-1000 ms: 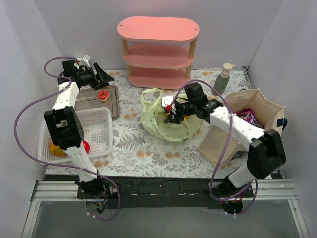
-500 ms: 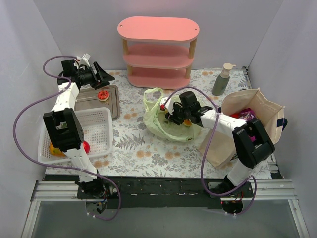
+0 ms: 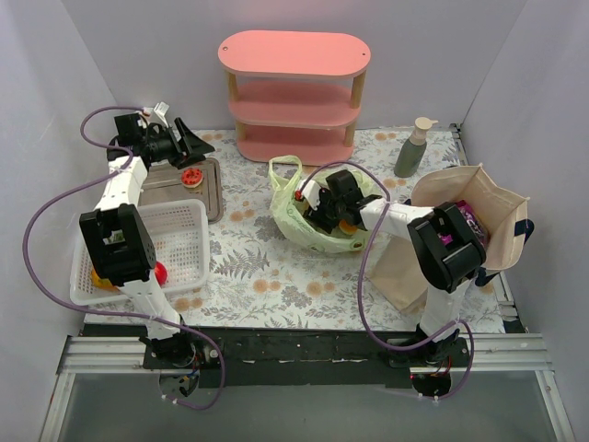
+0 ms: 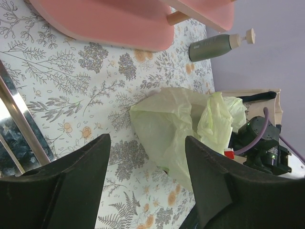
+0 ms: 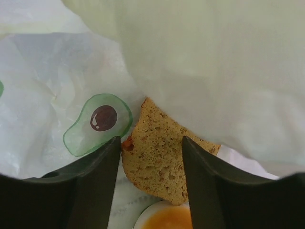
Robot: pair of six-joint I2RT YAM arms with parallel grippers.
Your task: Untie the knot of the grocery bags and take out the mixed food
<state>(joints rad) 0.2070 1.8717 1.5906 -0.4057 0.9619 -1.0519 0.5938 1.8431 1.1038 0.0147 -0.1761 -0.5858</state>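
The pale yellow-green plastic bag [image 3: 296,219] lies open mid-table, one handle loop [image 3: 283,169] standing up at its back left; no tied knot shows. My right gripper [image 3: 321,209] is inside the bag's mouth. In the right wrist view it [image 5: 151,143] is open, jaws on either side of a brown sponge pastry slice [image 5: 164,157], with a white-and-orange item [image 5: 164,218] just below. My left gripper [image 3: 194,144] is open and empty above the back-left tray; its wrist view shows the bag [image 4: 167,124] beyond the open gripper [image 4: 147,183]. The beige tote [image 3: 479,189] stands at right, a purple packet [image 3: 467,219] inside.
A white mesh basket [image 3: 179,241] at left holds an orange fruit [image 3: 101,277] and a red fruit [image 3: 161,272]. A dark metal tray [image 3: 170,191] holds a red pastry [image 3: 191,176]. A pink shelf [image 3: 294,92] and a soap bottle [image 3: 411,149] stand at the back.
My right gripper has moved deeper into the plastic bag, and the bag has bunched up toward the back left. The left arm has not moved.
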